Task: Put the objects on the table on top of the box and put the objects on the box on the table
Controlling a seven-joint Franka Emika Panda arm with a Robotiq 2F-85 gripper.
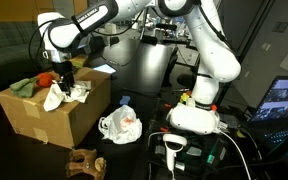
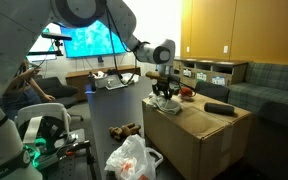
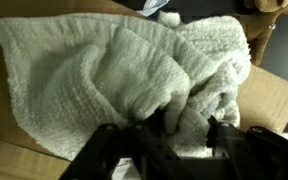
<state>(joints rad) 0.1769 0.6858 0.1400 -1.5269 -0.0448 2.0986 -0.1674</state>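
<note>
The gripper (image 3: 180, 130) is down on top of the box (image 1: 54, 115), its dark fingers (image 3: 150, 132) pressed into a rumpled white towel (image 3: 114, 70) that fills most of the wrist view. The jaws stand part-way apart with a bunched fold of the towel between them. Whether they have actually pinched it cannot be told. In both exterior views the arm reaches over the box from above, the gripper (image 1: 66, 76) pointing straight down at the towel (image 1: 60, 97), which lies near the box's front edge. Beside the towel on the box lie a green cloth (image 1: 24, 87) and something small and red (image 1: 46, 78) that is too blurred to name. A rounded black thing (image 2: 219, 107) rests well apart from them on the box top (image 2: 199, 135). The box stands on the dark table (image 1: 124, 155). Just beside it on the table sits a crumpled plastic bag (image 1: 119, 125) with something orange inside, and near that lies a small brown object (image 1: 84, 160).
</note>
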